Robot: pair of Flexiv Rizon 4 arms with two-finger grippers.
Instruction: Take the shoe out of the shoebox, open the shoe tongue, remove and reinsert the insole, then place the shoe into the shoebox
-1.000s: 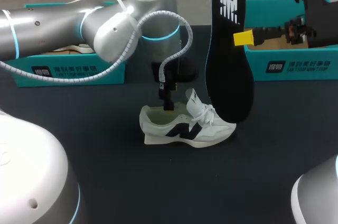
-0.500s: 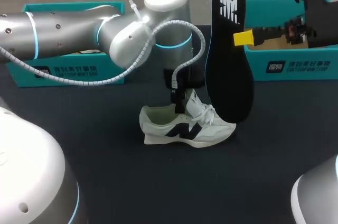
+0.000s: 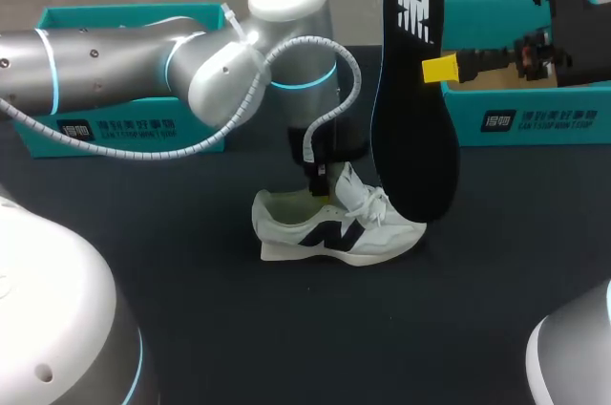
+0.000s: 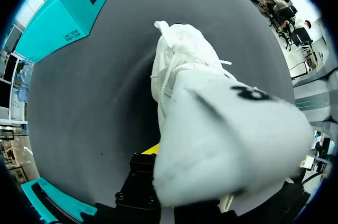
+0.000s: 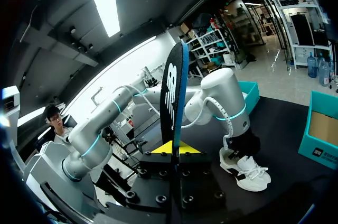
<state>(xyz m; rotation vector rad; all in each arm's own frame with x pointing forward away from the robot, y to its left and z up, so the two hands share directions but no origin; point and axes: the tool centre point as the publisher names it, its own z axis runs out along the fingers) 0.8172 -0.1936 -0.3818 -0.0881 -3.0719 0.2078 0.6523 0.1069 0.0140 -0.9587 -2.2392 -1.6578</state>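
Shoe (image 3: pixel 334 228) on table (image 3: pixel 286 329), outside shoeboxes (image 3: pixel 535 118), insole (image 3: pixel 412 109) in right jaws

Silver arm (image 3: pixel 105 66), cyan rings (image 3: pixel 296 83) — coiled cable (image 3: pixel 143 154)

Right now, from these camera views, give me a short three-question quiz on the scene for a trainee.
1. True or false: the insole lies flat inside the shoe.
2. What is the right end effector shut on? A the shoe, B the insole, C nothing.
3. Fill in: the shoe stands on the ____.
Key: 1 false, it is held upright in the air; 2 B; 3 table.
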